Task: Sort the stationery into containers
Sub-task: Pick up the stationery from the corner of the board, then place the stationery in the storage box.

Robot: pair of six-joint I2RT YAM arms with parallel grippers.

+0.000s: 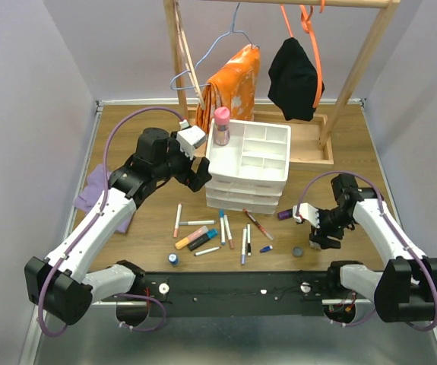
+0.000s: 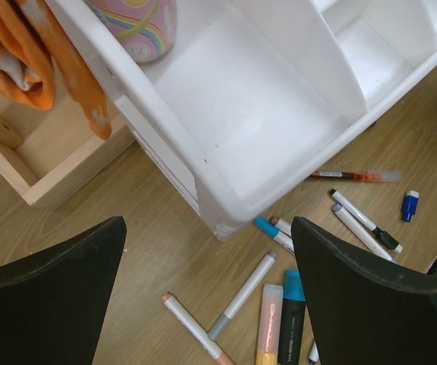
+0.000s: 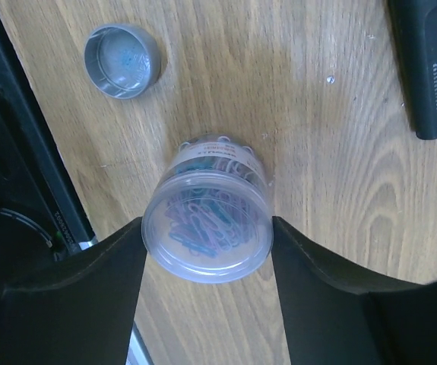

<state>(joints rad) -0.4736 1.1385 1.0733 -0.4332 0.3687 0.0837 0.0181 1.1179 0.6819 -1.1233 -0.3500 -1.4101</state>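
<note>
Right wrist view is filled by the clear jar (image 3: 203, 236) of paper clips, stood on the desk (image 1: 153, 236) and bracketed by the right gripper (image 3: 207, 222), whose jaws appear drawn in against both its sides. Being smooth and round, it could be squeezed out or tipped by an off-centre grip. The left gripper (image 2: 207, 220), jaws spread wide and empty, is hung beside the white tray (image 1: 248, 163), where only a pink-capped bottle (image 1: 221, 126) is seen, in the back-left compartment; the pens (image 1: 197, 223) are scattered on the desk.

Pale lilac walls (image 1: 20, 76) enclose a wooden tabletop (image 1: 370, 156) bearing a wooden clothes rack (image 1: 356, 76).
</note>
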